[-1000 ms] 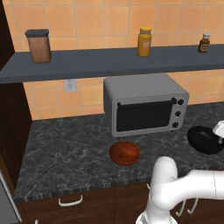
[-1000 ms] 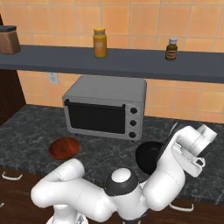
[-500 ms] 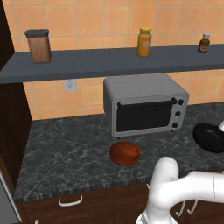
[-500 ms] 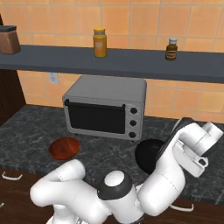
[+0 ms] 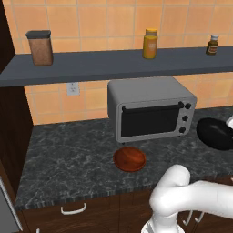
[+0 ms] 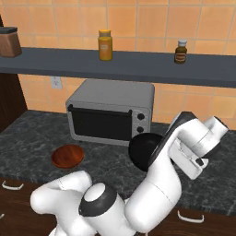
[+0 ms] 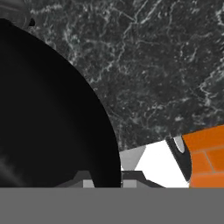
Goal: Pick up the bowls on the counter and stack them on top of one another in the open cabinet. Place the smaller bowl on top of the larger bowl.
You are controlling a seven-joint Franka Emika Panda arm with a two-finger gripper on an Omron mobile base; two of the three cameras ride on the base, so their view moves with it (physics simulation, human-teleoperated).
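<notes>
The gripper (image 7: 103,177) grips the rim of the black bowl (image 6: 146,150), raised above the desk (image 5: 73,159). The reddish-brown bowl (image 5: 129,159) sits before the toaster oven (image 5: 150,108).

Even, bright, shadowless rendered light; sharp throughout. Faint sheen on larger bowl (image 5: 217,133); its interior in hand view near-featureless black.

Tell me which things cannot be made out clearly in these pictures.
- End effector: right base view, hidden behind the white wrist.
- Black bowl: left base view, cut by the right edge.
- Small bottle: label too small.
- Brown jar: cut by the left edge.
</notes>
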